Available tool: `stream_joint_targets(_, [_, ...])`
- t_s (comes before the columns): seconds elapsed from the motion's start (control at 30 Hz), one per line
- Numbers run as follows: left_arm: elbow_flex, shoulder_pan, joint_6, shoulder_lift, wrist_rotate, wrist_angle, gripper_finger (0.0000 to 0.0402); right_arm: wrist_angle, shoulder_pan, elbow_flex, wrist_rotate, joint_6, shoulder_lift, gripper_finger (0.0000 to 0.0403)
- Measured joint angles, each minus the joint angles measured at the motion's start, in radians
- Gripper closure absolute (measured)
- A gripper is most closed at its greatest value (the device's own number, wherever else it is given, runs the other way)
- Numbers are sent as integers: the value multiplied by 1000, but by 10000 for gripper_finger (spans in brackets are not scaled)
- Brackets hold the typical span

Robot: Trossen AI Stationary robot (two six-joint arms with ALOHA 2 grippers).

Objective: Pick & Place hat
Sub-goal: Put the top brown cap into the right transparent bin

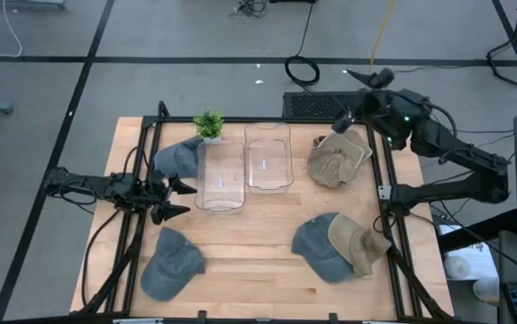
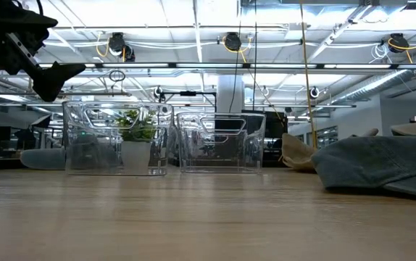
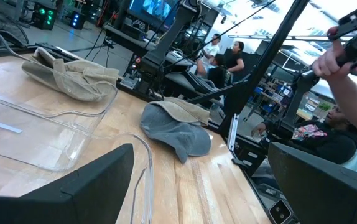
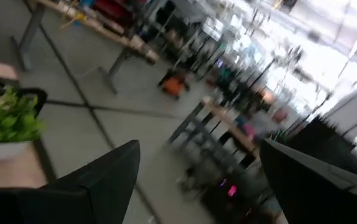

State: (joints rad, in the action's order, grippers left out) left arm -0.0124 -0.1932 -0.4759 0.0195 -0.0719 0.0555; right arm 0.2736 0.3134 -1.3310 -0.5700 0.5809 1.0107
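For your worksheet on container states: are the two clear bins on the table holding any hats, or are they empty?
Empty. From above, bare wood shows through the left bin and right bin; every hat lies outside them.

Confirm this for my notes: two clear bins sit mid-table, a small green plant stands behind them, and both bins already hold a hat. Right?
Not quite. The high view shows both clear bins empty; the hats lie on the table around them. The plant detail is right.

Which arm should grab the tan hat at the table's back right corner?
Right, probably. The right hand hangs open high above the tan hat, toward the table's back edge. The left hand, also open, sits across the table past both clear bins.
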Motion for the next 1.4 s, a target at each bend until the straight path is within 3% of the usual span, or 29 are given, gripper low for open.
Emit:
stream_joint_targets(0.17, [0,0,0,0,0,0,20,159,52,-28,84,-189,8,85])
stream_joint_targets(0.6, [0,0,0,0,0,0,20,601,143,-329,288,-501,180,85])
stream_joint_targets(0.8, [0,0,0,0,0,0,20,750,152,-434,288,-612,250,85])
stream_joint_targets(1.4, [0,0,0,0,0,0,20,994,143,-460,550,-797,332,85])
